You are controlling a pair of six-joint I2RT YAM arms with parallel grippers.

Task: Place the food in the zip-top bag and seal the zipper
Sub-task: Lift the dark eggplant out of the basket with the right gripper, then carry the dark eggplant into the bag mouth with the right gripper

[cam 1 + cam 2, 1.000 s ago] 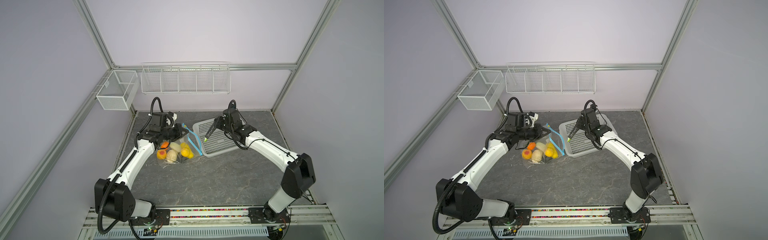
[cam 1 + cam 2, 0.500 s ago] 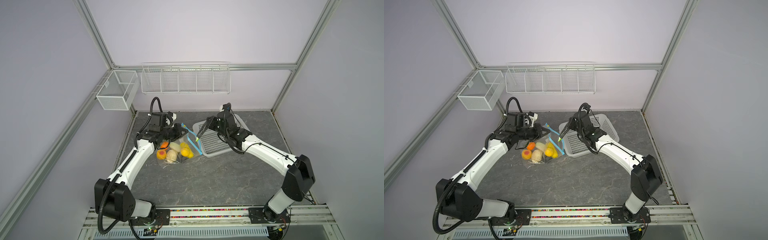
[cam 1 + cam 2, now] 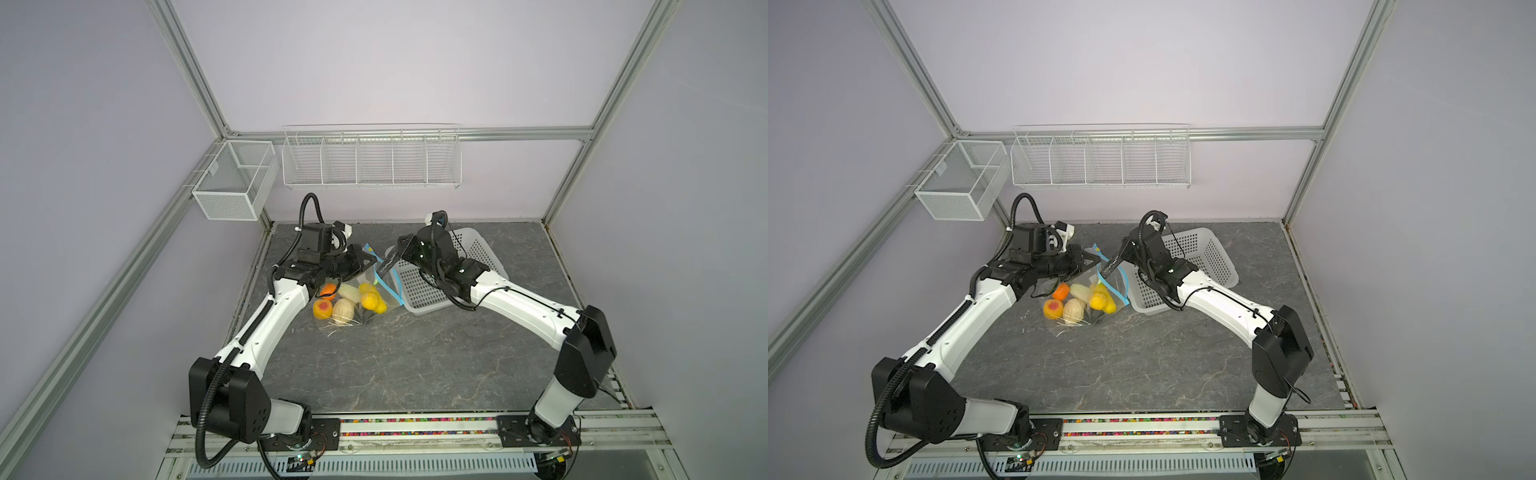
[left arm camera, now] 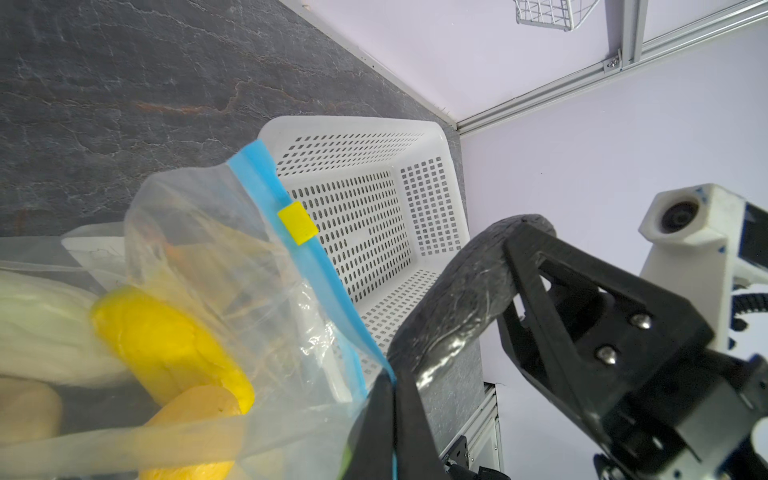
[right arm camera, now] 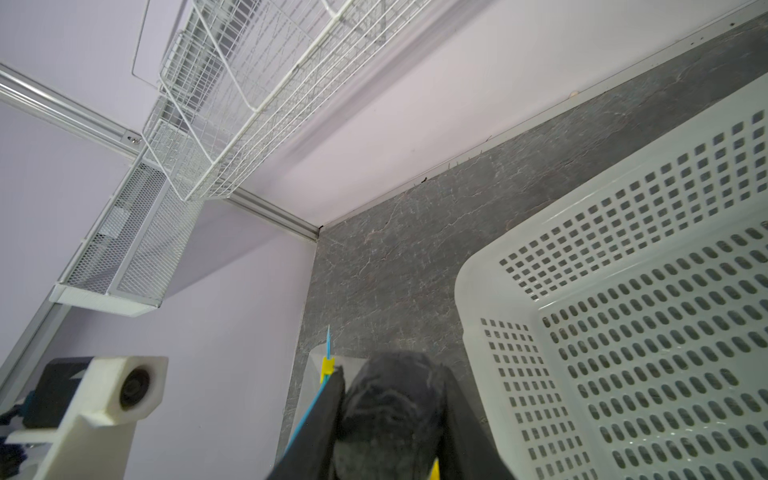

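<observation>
Grey stone-look table (image 3: 395, 365) fills the floor of the booth. Your bag (image 3: 361, 276) sits left of centre in both top views, just beside the white basket (image 3: 484, 251). Its blue zipper (image 3: 390, 286) marks the long axis, running from upper left to lower right of the frame. The mouth edge faces the basket and is raised off the table. The bagged food (image 3: 347, 305), orange, yellow and cream pieces, is slumped inside at the closed end, lower left, resting on the table.

Your left gripper (image 3: 370, 264) is pressed together, pinching the zipper. The left wrist view makes that plain, with the fingers (image 4: 390, 415) clamped on the strip's end. Your right gripper (image 3: 384, 271) holds a dark eggplant, its free end at the bag's mouth. The right wrist view shows the eggplant pinched between its fingers.

The left wrist view also shows a small yellow slider (image 4: 297, 226) part way along the strip, which is too small to make out from above. In the right wrist view the strip is nearly edge-on, a thin blue line, with the slider (image 5: 327, 365) just beside the fingers. All the views show food.
</observation>
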